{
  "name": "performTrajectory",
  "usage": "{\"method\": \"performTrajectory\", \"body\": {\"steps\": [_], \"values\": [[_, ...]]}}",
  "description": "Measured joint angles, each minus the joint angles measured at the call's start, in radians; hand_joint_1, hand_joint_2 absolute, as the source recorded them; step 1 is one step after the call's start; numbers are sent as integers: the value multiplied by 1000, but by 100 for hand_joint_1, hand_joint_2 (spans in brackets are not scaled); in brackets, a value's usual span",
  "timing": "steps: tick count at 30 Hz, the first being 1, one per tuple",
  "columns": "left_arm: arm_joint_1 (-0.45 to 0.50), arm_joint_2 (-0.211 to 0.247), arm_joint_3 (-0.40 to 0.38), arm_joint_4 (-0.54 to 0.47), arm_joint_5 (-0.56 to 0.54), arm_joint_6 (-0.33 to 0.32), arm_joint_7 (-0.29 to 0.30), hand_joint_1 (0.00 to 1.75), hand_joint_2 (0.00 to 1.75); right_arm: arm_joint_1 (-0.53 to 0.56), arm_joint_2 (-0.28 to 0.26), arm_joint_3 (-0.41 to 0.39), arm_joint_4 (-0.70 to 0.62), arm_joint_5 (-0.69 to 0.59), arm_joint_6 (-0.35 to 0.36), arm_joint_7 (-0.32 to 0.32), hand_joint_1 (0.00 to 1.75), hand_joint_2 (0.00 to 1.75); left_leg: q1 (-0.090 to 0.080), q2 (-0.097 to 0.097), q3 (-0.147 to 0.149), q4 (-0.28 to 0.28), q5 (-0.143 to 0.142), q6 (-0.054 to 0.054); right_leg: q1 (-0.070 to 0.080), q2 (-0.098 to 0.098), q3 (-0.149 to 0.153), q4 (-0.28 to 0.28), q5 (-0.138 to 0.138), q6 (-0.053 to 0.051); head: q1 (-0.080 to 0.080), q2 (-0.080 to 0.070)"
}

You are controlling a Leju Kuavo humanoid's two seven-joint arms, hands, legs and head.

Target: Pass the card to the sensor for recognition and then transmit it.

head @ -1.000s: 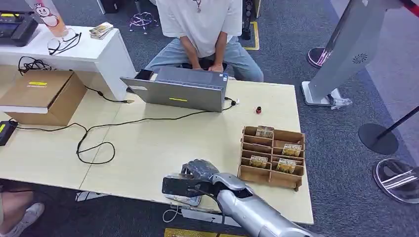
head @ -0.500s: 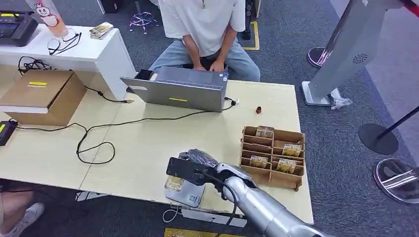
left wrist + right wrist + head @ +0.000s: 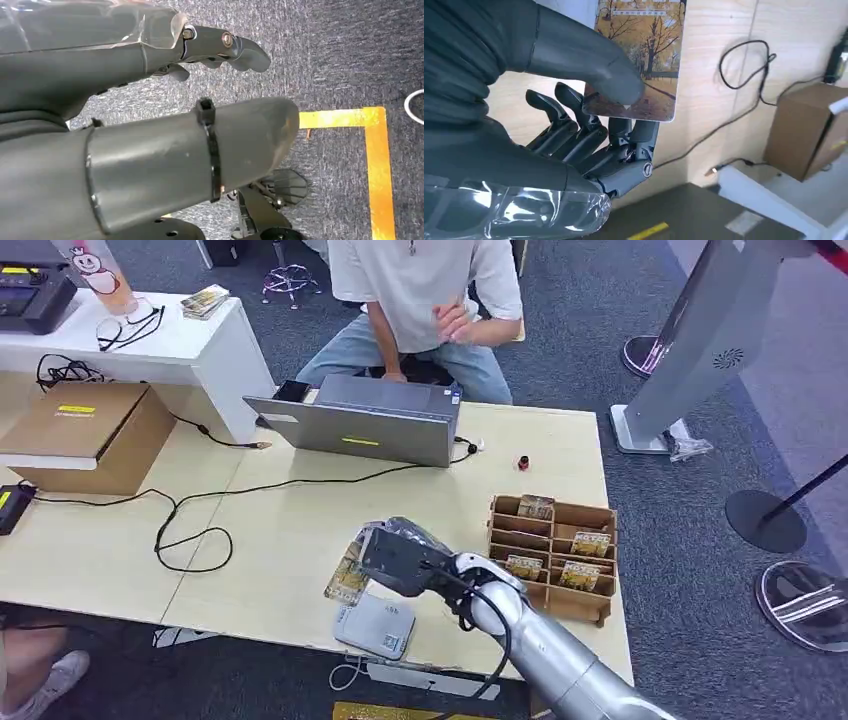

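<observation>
1. Pale wood-grain counter [image 3: 300, 530] carries the work area. A flat grey sensor [image 3: 375, 626] lies at its near edge, and a wooden compartment rack [image 3: 551, 558] stands just to the sensor's right, with further cards upright in several slots.

2. The card [image 3: 347, 575], printed with an autumn tree scene, is held in the right hand [image 3: 400, 558]. The wrist view shows the thumb pressed on the printed face and the fingers [image 3: 574, 131] behind it, a firm pinch at one end of the card [image 3: 640, 55].

3. Position: the card sits above the counter, beside and beyond the sensor's far-left corner, not over the sensor face. It does not touch the counter.

4. The left hand [image 3: 150, 100] hangs over grey carpet with yellow floor tape. Its fingers are extended and apart, holding nothing.

5. A person [image 3: 425, 300] sits at the far side behind a laptop [image 3: 360, 425], one hand raised near the chest.

6. Assessment: the card is picked and secured. Whether recognition at the sensor has registered cannot be confirmed from these views. The handover appears outstanding, since the card remains in the robot's grasp, well apart from the person.

7. Risk: the one-ended pinch may let the card pivot during transfer.
</observation>
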Motion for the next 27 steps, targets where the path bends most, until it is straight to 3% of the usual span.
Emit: {"method": "performTrajectory", "body": {"steps": [6, 12, 27], "values": [[2, 0, 0, 0, 7, 4, -6, 0, 0, 17, -24, -31, -85, -6, -33, -23, 175, 175, 0, 0, 0, 0, 0, 0, 0, 0, 0, 0, 0, 0, 0, 0], [4, 0, 0, 0, 9, 6, -14, 0, 0, 33, -37, -73, -164, 66, -127, -47, 175, 175, 0, 0, 0, 0, 0, 0, 0, 0, 0, 0, 0, 0, 0, 0], [10, -2, 0, 0, 10, 19, -27, 0, 0, 45, -41, -169, -257, 459, -419, -46, 175, 175, 0, 0, 0, 0, 0, 0, 0, 0, 0, 0, 0, 0, 0, 0]]}}
